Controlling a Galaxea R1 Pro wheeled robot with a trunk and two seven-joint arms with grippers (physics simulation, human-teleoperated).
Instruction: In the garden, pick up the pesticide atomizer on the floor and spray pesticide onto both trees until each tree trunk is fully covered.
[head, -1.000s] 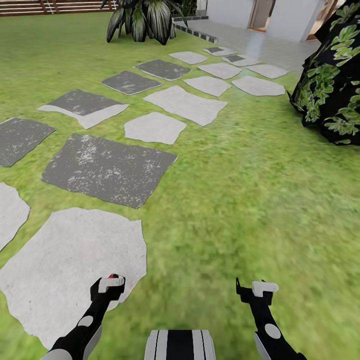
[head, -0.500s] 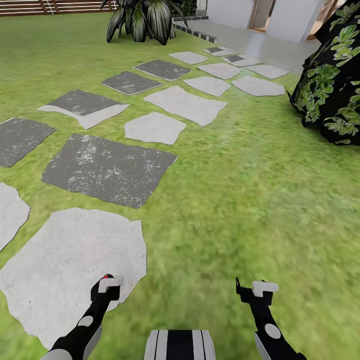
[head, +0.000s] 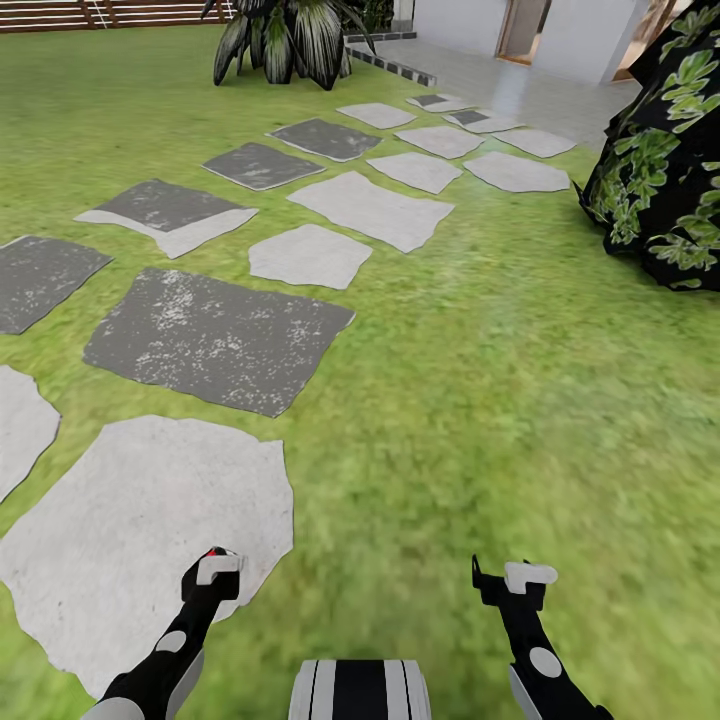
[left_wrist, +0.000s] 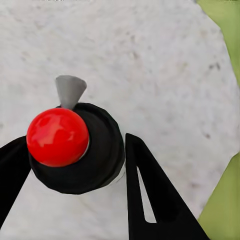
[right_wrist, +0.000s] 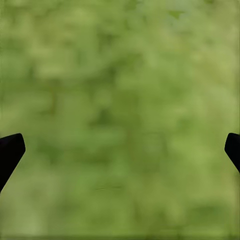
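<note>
Left tool (left_wrist: 75, 165) clamps the atomizer (left_wrist: 75, 150) upright, nozzle pointing away; right tool (right_wrist: 120, 145) gapes wide

Stepping stones (head: 220, 340) run ahead-left across the lawn (head: 500, 400), a bush (head: 665, 170) right, the house (head: 560, 35) behind.

The head view looked forward and down over lawn (head: 480, 400) and stepping stones (head: 215, 340). Each wrist view faced close ground; the left shared the near pale stone (left_wrist: 150, 60) with the head view.
</note>
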